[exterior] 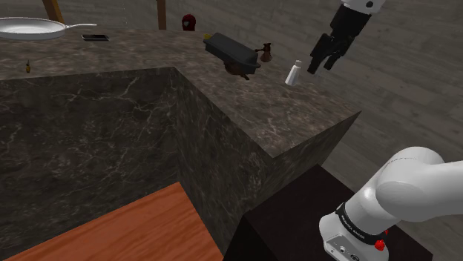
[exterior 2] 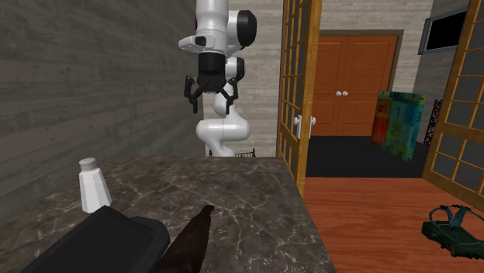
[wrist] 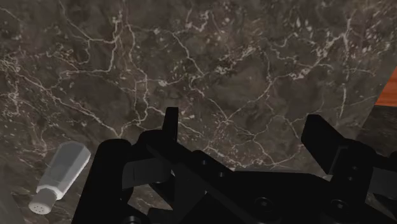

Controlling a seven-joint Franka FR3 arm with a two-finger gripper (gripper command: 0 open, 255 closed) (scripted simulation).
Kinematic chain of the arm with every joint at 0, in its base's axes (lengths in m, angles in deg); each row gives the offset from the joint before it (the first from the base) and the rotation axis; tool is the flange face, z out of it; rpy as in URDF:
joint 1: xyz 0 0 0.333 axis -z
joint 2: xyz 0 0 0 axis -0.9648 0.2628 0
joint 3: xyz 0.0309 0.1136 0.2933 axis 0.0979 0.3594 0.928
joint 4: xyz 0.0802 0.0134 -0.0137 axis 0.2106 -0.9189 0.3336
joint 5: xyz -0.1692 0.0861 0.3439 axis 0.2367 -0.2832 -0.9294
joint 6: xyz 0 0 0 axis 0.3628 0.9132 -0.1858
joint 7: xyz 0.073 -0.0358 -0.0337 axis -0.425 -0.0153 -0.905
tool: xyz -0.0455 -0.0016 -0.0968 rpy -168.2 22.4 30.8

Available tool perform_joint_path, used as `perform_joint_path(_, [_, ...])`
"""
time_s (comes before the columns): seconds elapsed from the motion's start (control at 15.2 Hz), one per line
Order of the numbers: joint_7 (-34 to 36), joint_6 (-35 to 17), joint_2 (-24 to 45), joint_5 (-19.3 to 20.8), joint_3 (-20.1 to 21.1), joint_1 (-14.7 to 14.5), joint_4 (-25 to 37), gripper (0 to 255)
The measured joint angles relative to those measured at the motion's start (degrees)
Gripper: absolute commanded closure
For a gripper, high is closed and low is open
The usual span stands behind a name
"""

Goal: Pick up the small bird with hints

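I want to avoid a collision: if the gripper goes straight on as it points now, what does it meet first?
The gripper would probably meet the bare marble counter first; the white shaker lies off to one side.

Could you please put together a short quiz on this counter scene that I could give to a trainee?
1. True or false: the gripper is shut on the white shaker.
2. Multiple choice: the white shaker stands on A the marble counter; B a plate; C a shelf.
3. Short answer: what cookware lies on the counter at the shoulder view's upper left?

Key
1. False: the gripper is open and in the air, apart from the shaker.
2. A.
3. A white frying pan.
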Motion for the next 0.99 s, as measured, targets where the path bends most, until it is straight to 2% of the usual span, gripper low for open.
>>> perform_joint_path(0.2, [0.21, -1.45, 2.63, 0.01, 0.1, 0.04, 0.85, 0])
perform_joint_path(0.53, [1.03, -5.78, 13.22, 0.12, 0.45, 0.19, 5.78, 0])
perform_joint_path(0.99, [2.52, -10.14, 29.89, 0.47, 1.11, 0.3, 16.25, 0])
